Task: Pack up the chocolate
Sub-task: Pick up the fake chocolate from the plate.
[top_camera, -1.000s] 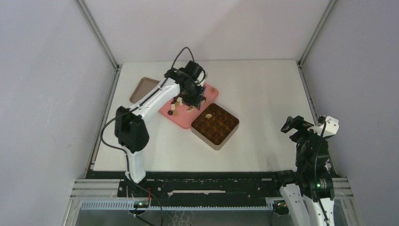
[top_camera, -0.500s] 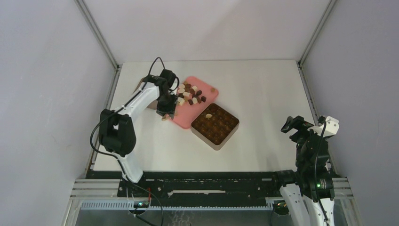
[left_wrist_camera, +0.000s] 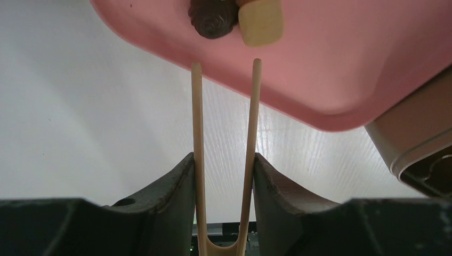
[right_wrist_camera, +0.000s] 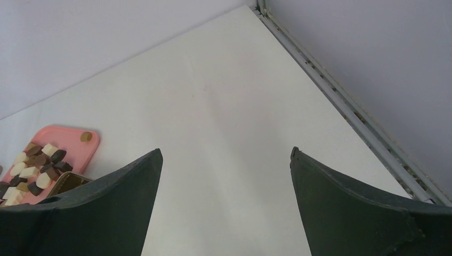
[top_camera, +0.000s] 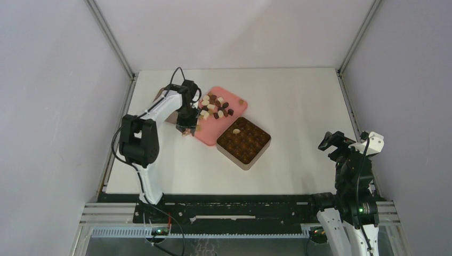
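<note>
Standing at the near edge, I note the left pincer low over the white worktop at the left side of the pink tray, its two fingers pinching a pair of thin wooden tongs. The tongs' tips are apart with nothing between them, and they reach just to the tray's rim. A dark brown piece and a cream piece lie side by side on the tray just beyond the tips. The chocolate lies mostly in a loose cluster on the tray: dark, mid brown and cream pieces mixed. One cream piece sits in a compartment near the middle of the far left side of the square tin, which stands just beside the tray on its near right. A tan lid lies against the tray's left side. The right pincer is spread wide and empty, raised over the near right of the worktop, well apart from tray and tin.
</note>
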Controlling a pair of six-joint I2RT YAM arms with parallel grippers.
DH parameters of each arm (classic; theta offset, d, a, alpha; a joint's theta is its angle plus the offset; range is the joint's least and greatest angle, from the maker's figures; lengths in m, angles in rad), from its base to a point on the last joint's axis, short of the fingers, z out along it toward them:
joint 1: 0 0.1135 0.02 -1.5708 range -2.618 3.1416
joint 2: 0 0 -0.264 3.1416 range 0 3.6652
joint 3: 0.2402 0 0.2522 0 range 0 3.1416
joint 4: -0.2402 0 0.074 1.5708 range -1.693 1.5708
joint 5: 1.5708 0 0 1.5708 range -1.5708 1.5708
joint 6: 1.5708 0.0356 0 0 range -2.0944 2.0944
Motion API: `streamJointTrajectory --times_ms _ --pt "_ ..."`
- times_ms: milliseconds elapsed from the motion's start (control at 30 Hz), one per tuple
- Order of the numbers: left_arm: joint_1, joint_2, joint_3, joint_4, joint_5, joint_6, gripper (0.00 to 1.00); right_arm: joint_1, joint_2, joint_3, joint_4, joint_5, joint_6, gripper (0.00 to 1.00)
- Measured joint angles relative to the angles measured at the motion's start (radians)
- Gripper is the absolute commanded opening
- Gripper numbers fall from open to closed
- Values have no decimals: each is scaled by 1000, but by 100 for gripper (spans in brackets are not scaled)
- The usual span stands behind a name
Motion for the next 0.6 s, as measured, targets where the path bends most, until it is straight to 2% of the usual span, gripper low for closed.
streamJointTrajectory --times_ms 600 --pt "27 121 76 -5 -16 1 45 5 0 0 0 0 0 98"
